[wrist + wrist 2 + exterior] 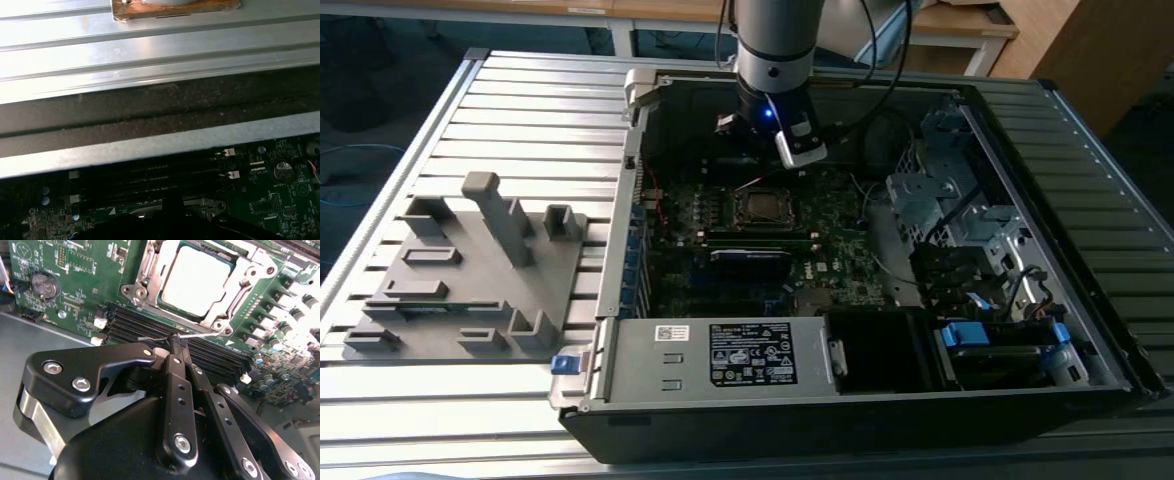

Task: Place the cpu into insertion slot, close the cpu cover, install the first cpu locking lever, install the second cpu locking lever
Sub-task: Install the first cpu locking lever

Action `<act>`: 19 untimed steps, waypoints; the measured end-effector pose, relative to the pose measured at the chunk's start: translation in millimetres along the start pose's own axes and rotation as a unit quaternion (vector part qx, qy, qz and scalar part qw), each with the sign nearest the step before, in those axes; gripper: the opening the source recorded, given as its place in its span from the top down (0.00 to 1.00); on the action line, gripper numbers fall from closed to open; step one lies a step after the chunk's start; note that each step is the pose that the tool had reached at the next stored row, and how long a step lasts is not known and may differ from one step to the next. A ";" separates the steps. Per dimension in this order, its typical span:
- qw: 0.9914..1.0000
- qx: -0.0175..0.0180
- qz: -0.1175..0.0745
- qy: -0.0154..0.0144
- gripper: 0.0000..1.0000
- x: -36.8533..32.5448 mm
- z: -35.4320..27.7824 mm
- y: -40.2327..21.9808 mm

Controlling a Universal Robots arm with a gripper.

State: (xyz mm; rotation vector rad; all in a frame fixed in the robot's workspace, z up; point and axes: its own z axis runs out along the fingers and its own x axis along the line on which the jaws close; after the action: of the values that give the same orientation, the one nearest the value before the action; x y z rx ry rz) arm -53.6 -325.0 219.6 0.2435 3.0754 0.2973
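1. The cpu lies flat in its socket on the green circuit board, with its pale metal top facing up. It is square, so it has no long axis, and its edges line up with the socket.
2. The cpu cover is folded down flat over the chip. Its window frames the metal top.
3. In the second wrist view the pincer is clenched. Its two black fingertips meet on a thin wire locking lever.
4. The lever's long axis runs along the socket edge nearest the black memory slots, roughly parallel to them. Its bent end pokes out on one side of the fingertips.
5. A round coin battery sits on the board, well apart from the socket.
6. In the exterior view the arm reaches down into the open computer case, just above the socket.
7. The case lies on a ribbed metal desk. A grey plastic holder stands on the desk beside the case, towards the exterior view's left.
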 end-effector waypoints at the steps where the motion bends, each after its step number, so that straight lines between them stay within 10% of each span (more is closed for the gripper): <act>1: 1.000 0.000 0.005 -0.001 0.89 0.0 0.3 -0.1; 10: 0.998 0.002 0.067 -0.013 0.89 0.0 2.6 -0.5; 19: 0.996 0.003 0.092 -0.018 0.89 0.6 3.9 -0.2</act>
State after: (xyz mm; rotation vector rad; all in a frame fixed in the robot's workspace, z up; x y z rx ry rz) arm -54.1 -324.4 215.7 0.5294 3.0217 0.2875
